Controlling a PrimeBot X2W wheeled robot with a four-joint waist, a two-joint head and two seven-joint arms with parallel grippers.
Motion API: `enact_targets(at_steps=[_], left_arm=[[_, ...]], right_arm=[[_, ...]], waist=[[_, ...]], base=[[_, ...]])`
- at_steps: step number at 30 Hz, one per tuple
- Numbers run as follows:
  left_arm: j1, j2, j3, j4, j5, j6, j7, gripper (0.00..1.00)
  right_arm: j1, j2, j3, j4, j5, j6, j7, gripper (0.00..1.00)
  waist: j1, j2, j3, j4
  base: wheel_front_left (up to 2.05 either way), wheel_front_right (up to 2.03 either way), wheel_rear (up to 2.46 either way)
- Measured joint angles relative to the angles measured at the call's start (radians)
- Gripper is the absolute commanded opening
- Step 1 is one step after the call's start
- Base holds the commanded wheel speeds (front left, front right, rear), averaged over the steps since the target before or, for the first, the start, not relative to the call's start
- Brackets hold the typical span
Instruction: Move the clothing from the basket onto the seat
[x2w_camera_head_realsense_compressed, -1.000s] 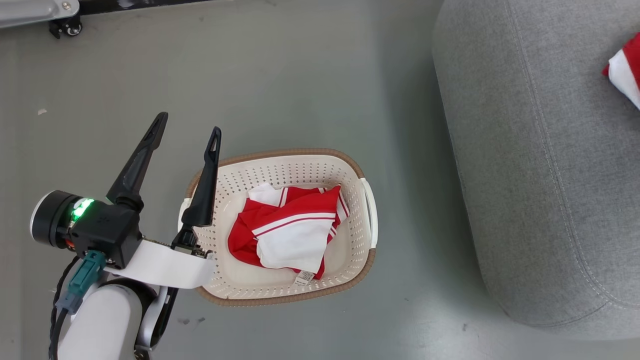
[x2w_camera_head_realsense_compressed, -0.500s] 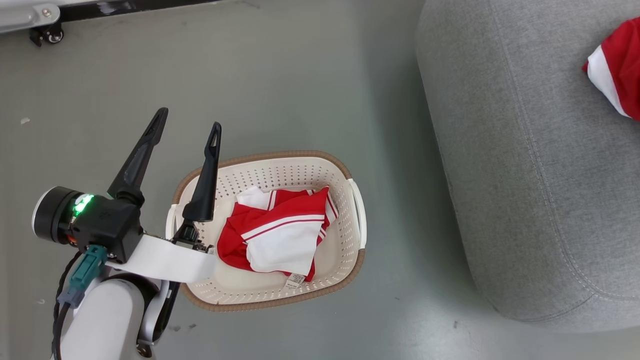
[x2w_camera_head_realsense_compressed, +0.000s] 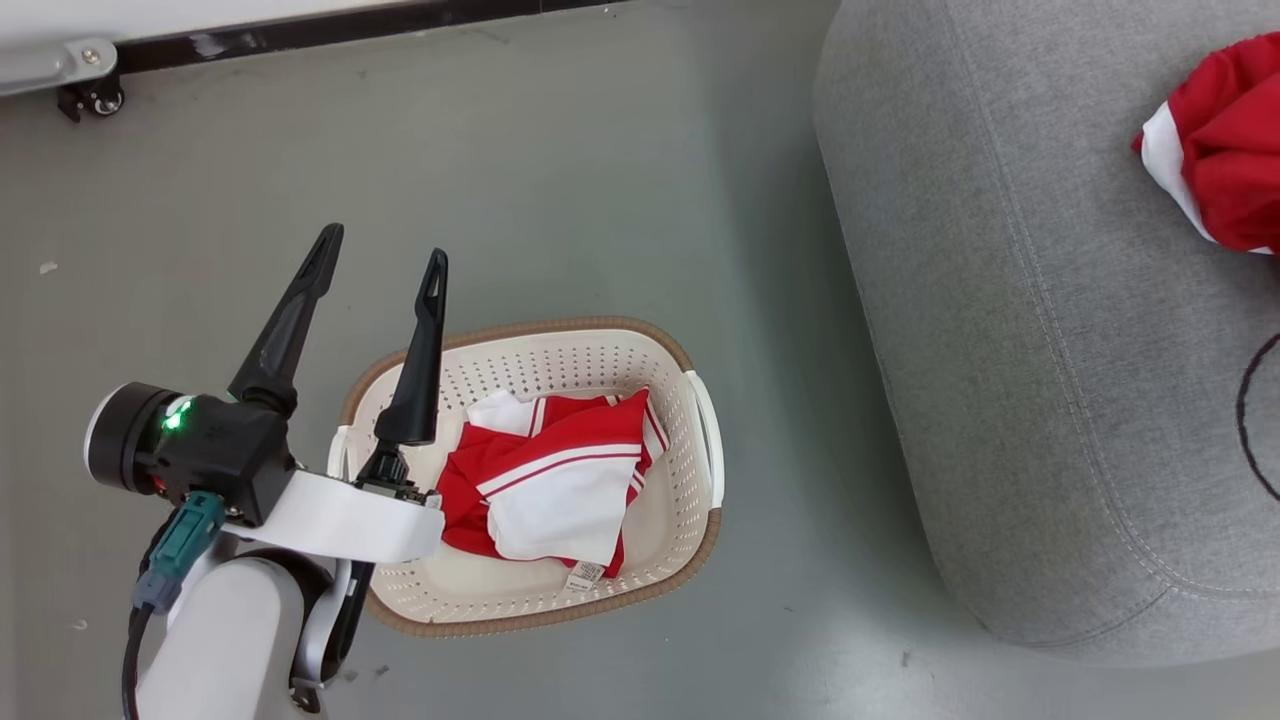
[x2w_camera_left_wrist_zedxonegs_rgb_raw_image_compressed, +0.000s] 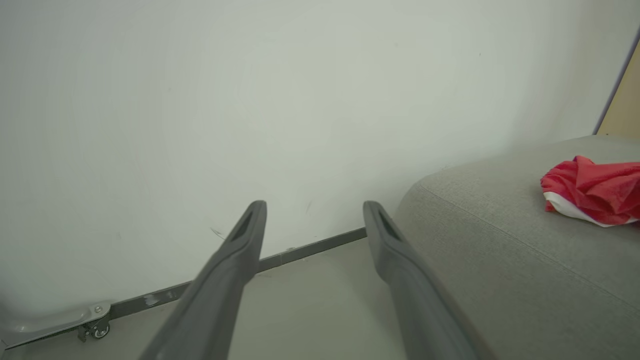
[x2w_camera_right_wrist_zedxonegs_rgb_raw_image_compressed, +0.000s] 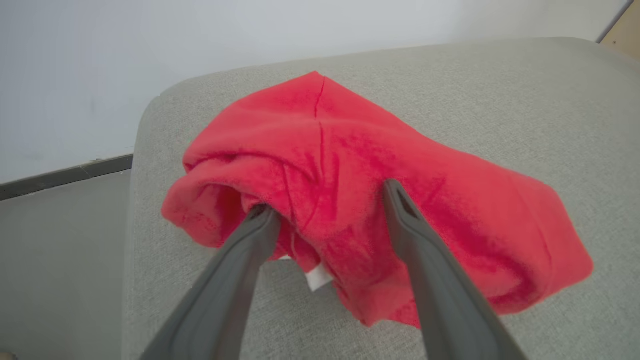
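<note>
Clothing status: the bright red soft garments with white panels and stripe trim are in two spots. One red piece (x2w_camera_right_wrist_zedxonegs_rgb_raw_image_compressed: 350, 150) lies crumpled on top of the big grey fabric-upholstered seat (x2w_camera_right_wrist_zedxonegs_rgb_raw_image_compressed: 500, 85), fairly near its rounded end. The other red-and-white piece (x2w_camera_head_realsense_compressed: 550, 480) is bunched up in the oval cream-white perforated plastic basket (x2w_camera_head_realsense_compressed: 560, 365) with the brown rim, on the grey floor (x2w_camera_head_realsense_compressed: 600, 150) near the seat.

My right claw (x2w_camera_right_wrist_zedxonegs_rgb_raw_image_compressed: 328, 197) has both dark fingers spread wide. The tips poke into the folds of the red piece, with a hump of cloth between them. Nothing's pinched; the cloth rests on the cushion by its own weight. My left claw (x2w_camera_head_realsense_compressed: 383, 245) is wide open too, holding nothing, hanging at the basket's left end.

So as I read it, the step is getting clear of the dropped piece cleanly. My plan:
- Keep the right fingers wide and back out straight along their own line, lifting a bit. A sideways sweep could hook a fold and drag it toward the rounded end.
- If the cloth rides along with a tip, stop.
- For the basket piece, go for a raised fold in the middle, not the little white tag, and stay off the perforated walls. I'd guess that basket is light enough to tip or lift along.
</note>
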Motion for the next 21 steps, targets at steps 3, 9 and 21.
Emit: enact_targets(at_steps=[3,9,21], left_arm=[[0.0,-0.004,0.003,0.011,-0.006,0.001,-0.008,1.0],[0.0,-0.009,0.013,0.027,-0.007,0.003,-0.018,1.0],[0.006,-0.031,0.036,0.065,-0.026,0.02,-0.036,1.0]], right_arm=[[0.009,0.008,0.028,-0.019,0.004,0.0,-0.01,1.0],[0.024,0.009,0.068,-0.065,0.025,0.0,-0.035,1.0],[0.072,0.03,0.164,-0.156,0.048,0.0,-0.069,1.0]], waist=[[0.0,0.0,-0.008,0.0],[0.0,0.0,-0.028,0.0],[0.0,0.0,-0.082,0.007]], base=[[0.0,0.0,0.0],[0.0,0.0,0.0],[0.0,0.0,0.0]])
